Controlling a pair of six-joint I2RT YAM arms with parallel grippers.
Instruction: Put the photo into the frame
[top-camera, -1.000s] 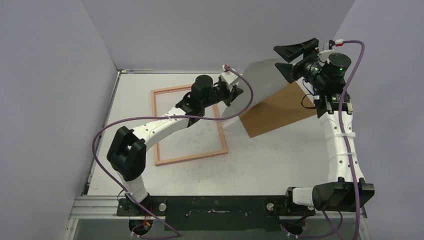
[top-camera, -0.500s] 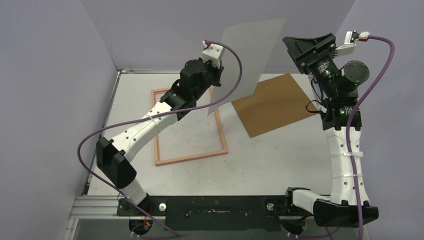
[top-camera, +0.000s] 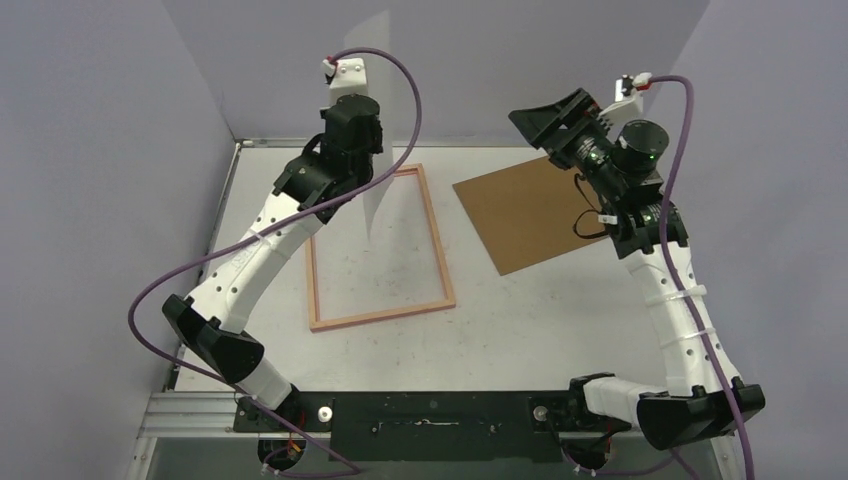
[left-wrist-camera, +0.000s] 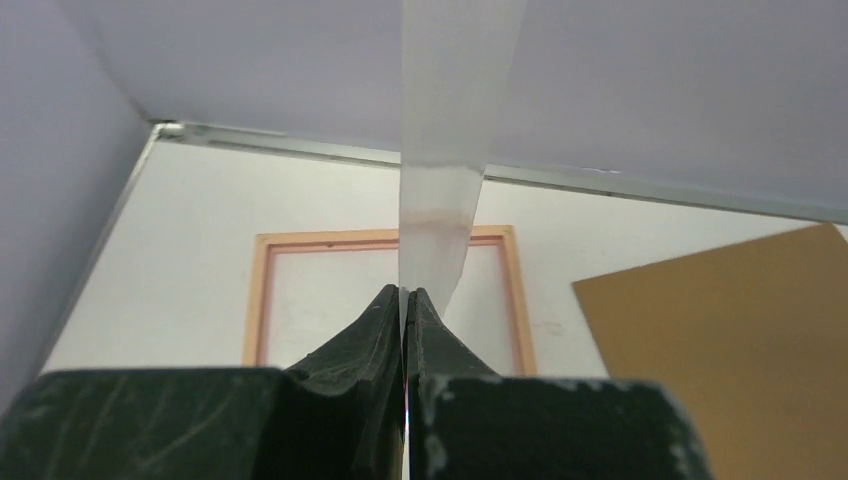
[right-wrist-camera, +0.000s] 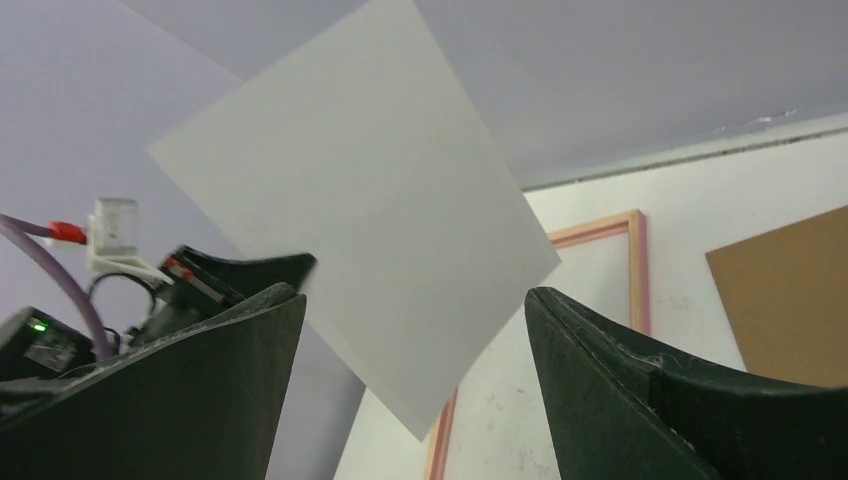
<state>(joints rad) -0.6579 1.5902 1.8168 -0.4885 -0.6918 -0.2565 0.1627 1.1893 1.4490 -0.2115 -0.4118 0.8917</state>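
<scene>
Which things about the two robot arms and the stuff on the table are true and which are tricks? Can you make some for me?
1. The left pincer is shut on a thin white rectangular sheet. True.
2. That sheet lies flat inside the thin pinkish rectangular frame. False: it is held up in the air, above the table.
3. The right pincer grips the flat brown board. False: it is open and empty, and the board lies on the table.
4. The frame lies flat on the white table. True.
</scene>
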